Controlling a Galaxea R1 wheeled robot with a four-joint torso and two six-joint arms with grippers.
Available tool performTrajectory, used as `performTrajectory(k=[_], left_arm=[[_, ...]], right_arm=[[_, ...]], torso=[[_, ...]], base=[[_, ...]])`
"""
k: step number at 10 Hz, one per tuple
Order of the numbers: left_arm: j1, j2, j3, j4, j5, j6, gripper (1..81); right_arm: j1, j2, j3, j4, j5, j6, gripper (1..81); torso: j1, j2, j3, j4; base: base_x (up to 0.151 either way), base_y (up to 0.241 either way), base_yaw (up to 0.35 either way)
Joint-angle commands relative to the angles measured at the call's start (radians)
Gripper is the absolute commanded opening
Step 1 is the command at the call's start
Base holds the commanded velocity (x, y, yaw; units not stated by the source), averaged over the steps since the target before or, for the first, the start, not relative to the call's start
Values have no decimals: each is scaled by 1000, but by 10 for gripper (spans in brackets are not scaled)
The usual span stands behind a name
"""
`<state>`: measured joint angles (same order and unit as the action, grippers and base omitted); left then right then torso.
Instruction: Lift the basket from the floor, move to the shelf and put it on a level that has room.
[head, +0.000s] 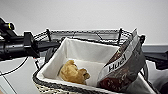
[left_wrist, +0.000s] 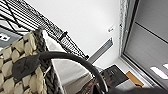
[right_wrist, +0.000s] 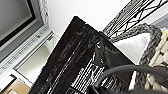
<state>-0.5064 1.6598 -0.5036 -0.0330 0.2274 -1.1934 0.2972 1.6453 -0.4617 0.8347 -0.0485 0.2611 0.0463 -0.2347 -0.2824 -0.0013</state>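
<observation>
Two things lie in the basket (head: 75, 56), which is raised close under the head camera: a tan plush toy (head: 73, 72) on the white lining (head: 87, 53), and a dark glossy packet (head: 122, 70) with a white lettered band, propped against the basket's right side and rising above its rim. The dark braided rim (head: 47, 83) curves across the near edge, with cream weave just below it. Left of the basket, the left arm (head: 15, 46) comes in as a black jointed bar reaching toward the basket's left end; a dark part of the right arm (head: 160, 58) shows at the far right. In the left wrist view the cream weave (left_wrist: 15, 62) and a dark looped handle (left_wrist: 75, 60) sit very near the camera, but whether the left tool is clenched on the handle or released I cannot tell. In the right wrist view the packet (right_wrist: 82, 62), the braided rim (right_wrist: 147, 50) and another dark handle loop (right_wrist: 130, 71) are close by; the right tool's state cannot be told either. Just behind the basket stands the shelf (head: 85, 33), its black wire top level at about the height of the basket's far rim. A pale wall (head: 87, 12) lies beyond.
</observation>
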Motion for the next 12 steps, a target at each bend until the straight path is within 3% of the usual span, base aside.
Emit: performTrajectory(k=[1,8,12], left_arm=[[-186,63,-81,2,-63,-64,10],[-316,235,-227,-24,-16,-123,10],[-392,305,-294,-76,-14,-123,10]], right_arm=[[219,46,-90,99,24,-14,10],[392,248,-288,213,-1,-13,10],[510,314,-397,253,-67,10,10]], torso=[[0,0,0,0],[0,0,0,0],[0,0,0,0]], base=[[0,0,0],[0,0,0],[0,0,0]])
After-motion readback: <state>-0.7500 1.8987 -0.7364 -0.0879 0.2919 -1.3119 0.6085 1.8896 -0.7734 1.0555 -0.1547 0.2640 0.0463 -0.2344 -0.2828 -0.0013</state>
